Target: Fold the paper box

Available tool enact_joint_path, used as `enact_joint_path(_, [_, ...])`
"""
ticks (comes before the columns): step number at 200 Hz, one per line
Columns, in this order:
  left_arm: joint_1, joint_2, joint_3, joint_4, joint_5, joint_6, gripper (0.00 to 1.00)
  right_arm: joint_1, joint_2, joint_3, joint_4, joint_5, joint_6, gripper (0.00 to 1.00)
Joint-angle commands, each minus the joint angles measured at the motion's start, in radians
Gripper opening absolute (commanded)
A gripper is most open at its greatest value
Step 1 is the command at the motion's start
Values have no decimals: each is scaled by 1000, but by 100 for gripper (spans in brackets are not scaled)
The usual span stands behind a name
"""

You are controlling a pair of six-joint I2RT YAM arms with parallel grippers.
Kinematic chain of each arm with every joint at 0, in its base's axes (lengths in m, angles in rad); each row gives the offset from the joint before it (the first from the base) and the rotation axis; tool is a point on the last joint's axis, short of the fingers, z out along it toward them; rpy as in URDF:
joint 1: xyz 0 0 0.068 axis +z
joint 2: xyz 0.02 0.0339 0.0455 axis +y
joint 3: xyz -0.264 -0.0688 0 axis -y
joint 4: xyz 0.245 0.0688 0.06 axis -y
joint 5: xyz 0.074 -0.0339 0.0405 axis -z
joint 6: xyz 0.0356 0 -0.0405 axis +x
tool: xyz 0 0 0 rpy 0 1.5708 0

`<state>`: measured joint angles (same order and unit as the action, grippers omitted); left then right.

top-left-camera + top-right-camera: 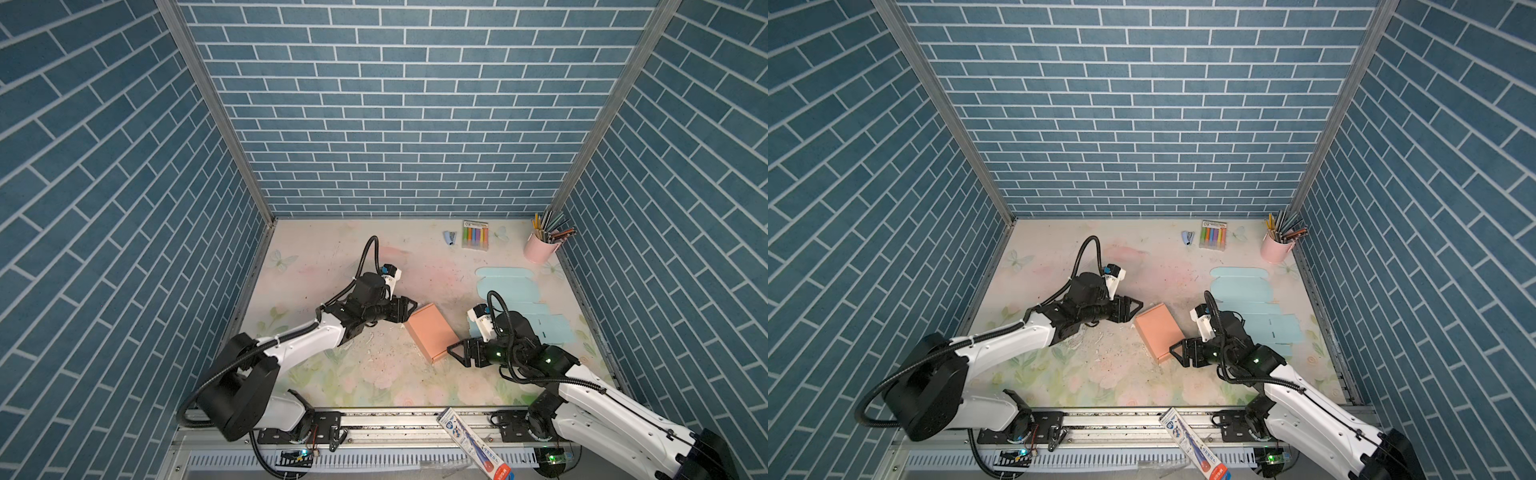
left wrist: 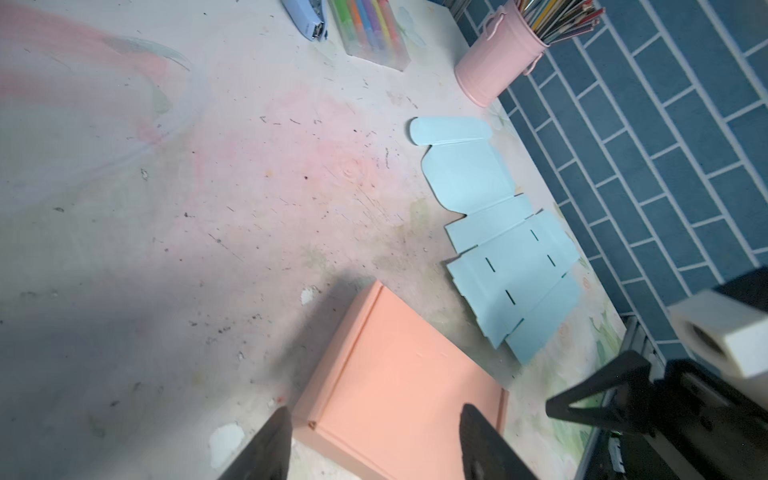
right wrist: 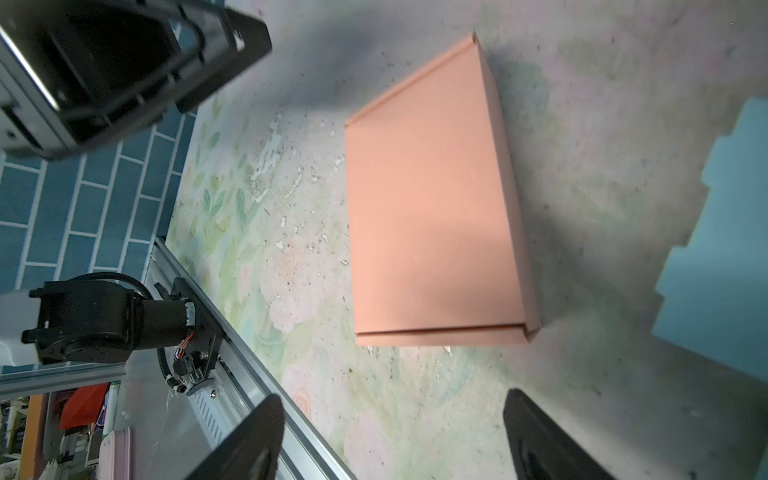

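box (image 1: 432, 331) on table (image 1: 324, 266) | flat sheet (image 1: 509, 291) right of box | cup (image 1: 537, 250) behind sheet

One pink box (image 1: 432, 332) — one blue blank (image 1: 519, 286)

White-shelled arms (image 1: 303, 338), ribbed black cables (image 1: 368, 253) — left tool (image 2: 376, 411) triangular, black.

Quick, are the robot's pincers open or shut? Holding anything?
Left pincer: open, holding nothing.
Right pincer: open, holding nothing.
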<state>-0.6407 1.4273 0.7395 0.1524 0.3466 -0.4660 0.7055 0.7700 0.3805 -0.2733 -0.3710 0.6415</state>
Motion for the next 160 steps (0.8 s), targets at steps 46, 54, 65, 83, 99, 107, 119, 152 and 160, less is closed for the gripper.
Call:
enact_joint_path(46, [18,221,49,118,144,56,67,29,85,-130,336,-87,169,84])
enact_joint_path(54, [4,231,53,116,138,63,67,29,96,-163,429,-99,200,84])
enact_joint_path(65, [-16,243,54,124,141,63,67,30,117,-202,525,-100,238,84])
enact_joint_path(83, [-26,263,46,143,148,52,67,29,158,-208,571,-94,242,84])
enact_joint_path(99, [-30,270,38,148,144,51,67,29,187,-190,554,-76,212,83])
enact_joint_path(107, [-31,269,33,151,142,50,67,29,199,-179,545,-64,198,83])
enact_joint_path(119, [-35,261,23,156,137,46,67,28,212,-163,533,-48,180,82])
enact_joint_path(152, [-51,221,-23,166,119,27,62,19,234,-143,497,-2,129,78])
enact_joint_path(160, [-56,207,-37,173,113,22,60,11,235,-144,490,1,116,77])
